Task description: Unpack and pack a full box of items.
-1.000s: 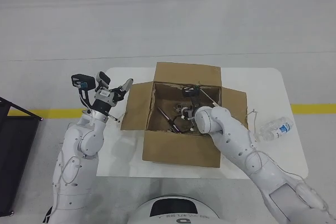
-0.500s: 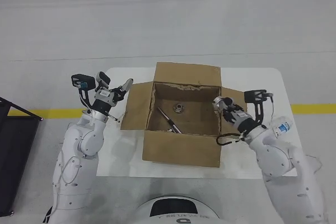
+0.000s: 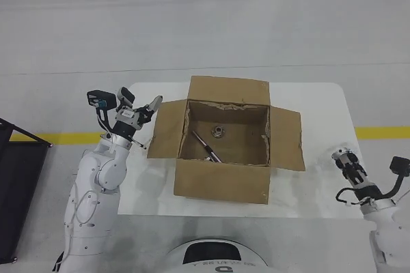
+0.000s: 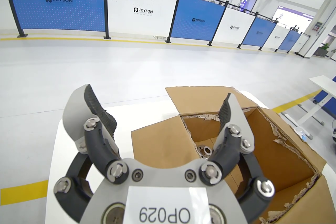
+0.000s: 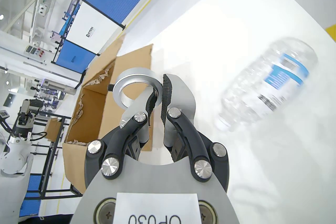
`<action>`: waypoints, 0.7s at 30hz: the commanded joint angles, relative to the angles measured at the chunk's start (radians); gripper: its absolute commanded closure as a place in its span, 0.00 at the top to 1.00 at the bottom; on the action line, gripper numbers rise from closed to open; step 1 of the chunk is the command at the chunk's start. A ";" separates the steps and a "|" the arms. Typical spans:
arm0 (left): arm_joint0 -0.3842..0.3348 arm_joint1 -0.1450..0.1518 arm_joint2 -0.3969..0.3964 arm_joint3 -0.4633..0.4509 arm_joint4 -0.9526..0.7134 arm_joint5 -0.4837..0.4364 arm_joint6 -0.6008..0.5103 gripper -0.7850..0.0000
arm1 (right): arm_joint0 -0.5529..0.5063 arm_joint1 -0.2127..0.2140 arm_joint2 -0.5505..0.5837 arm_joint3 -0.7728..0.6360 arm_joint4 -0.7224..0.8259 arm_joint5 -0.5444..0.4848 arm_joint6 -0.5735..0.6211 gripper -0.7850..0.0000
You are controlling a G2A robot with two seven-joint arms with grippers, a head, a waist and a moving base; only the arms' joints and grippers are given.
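While the right gripper [image 5: 158,89] pinches the wall of a silver metal ring [image 5: 131,74] between its nearly closed jaws, it hangs above the right end of the white table [image 3: 314,95], with a clear plastic bottle [image 5: 267,83] lying near it and the open cardboard box [image 3: 222,181] well apart toward the table's middle. The left gripper [image 4: 160,99] holds its jaws spread wide with nothing between them, just beside the box's left flap [image 3: 165,130]. On the box floor lie a small round metal part [image 3: 219,130] and a dark rod [image 3: 206,145].
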 commanded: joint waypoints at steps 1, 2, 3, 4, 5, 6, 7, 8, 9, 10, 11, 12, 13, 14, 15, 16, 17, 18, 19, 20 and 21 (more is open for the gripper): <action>0.000 0.000 0.000 0.000 0.000 0.000 0.000 1.00 | -0.003 0.003 0.017 0.038 -0.010 0.016 0.049 0.00; 0.000 0.000 0.000 0.000 0.000 0.000 0.000 1.00 | -0.001 0.005 0.022 0.049 -0.024 0.037 0.075 0.00; 0.000 0.000 0.000 0.000 0.000 0.000 0.000 1.00 | 0.000 0.007 0.022 0.059 -0.039 0.058 0.109 0.00; 0.000 0.000 0.000 0.000 0.000 0.000 0.000 1.00 | 0.005 0.009 0.025 0.064 -0.054 0.079 0.144 0.00; 0.000 0.000 0.000 0.000 0.000 0.000 0.000 1.00 | 0.008 0.012 0.028 0.075 -0.078 0.113 0.179 0.00; 0.000 0.000 0.000 0.000 0.000 0.000 0.000 1.00 | 0.014 0.015 0.030 0.080 -0.104 0.145 0.209 0.00; 0.000 0.000 0.000 0.000 0.000 0.000 0.000 1.00 | 0.021 0.018 0.032 0.086 -0.128 0.176 0.233 0.00; 0.000 0.000 0.000 0.000 0.000 0.000 0.000 1.00 | 0.025 0.019 0.034 0.095 -0.134 0.195 0.253 0.00; 0.000 0.000 0.000 0.000 0.000 0.000 0.000 1.00 | 0.027 0.020 0.039 0.102 -0.138 0.212 0.262 0.00; 0.000 0.000 0.000 0.000 0.000 0.000 0.000 1.00 | 0.027 0.020 0.046 0.110 -0.146 0.241 0.267 0.00; 0.000 0.000 0.000 0.000 0.000 0.000 0.000 1.00 | 0.029 0.020 0.047 0.106 -0.154 0.262 0.275 0.00; 0.000 0.000 0.000 0.000 0.000 0.000 0.000 1.00 | 0.030 0.021 0.048 0.101 -0.167 0.275 0.284 0.00; 0.000 0.000 0.000 0.000 0.000 0.000 0.000 1.00 | 0.029 0.022 0.047 0.098 -0.184 0.293 0.293 0.00; 0.000 0.000 0.000 0.000 0.000 0.000 0.000 1.00 | 0.029 0.022 0.044 0.092 -0.201 0.310 0.305 0.00; 0.000 0.000 0.000 0.000 0.000 0.000 0.000 1.00 | 0.032 0.023 0.042 0.095 -0.205 0.322 0.320 0.00; 0.000 0.000 0.000 0.000 0.000 0.000 0.000 1.00 | 0.036 0.024 0.044 0.099 -0.211 0.335 0.328 0.00; 0.000 0.000 0.000 0.000 0.000 0.000 0.000 1.00 | 0.042 0.024 0.044 0.102 -0.213 0.344 0.338 0.00; 0.000 0.000 0.000 0.000 0.000 0.000 0.000 1.00 | 0.046 0.025 0.043 0.102 -0.219 0.349 0.346 0.00; 0.000 0.000 0.000 0.000 0.000 0.000 0.000 1.00 | 0.049 0.026 0.041 0.100 -0.231 0.351 0.356 0.00; 0.000 0.000 0.000 0.000 0.000 0.000 0.000 1.00 | 0.054 0.027 0.038 0.096 -0.241 0.356 0.366 0.00; 0.000 0.000 0.000 0.000 0.000 0.000 0.000 1.00 | 0.061 0.028 0.035 0.094 -0.248 0.363 0.374 0.00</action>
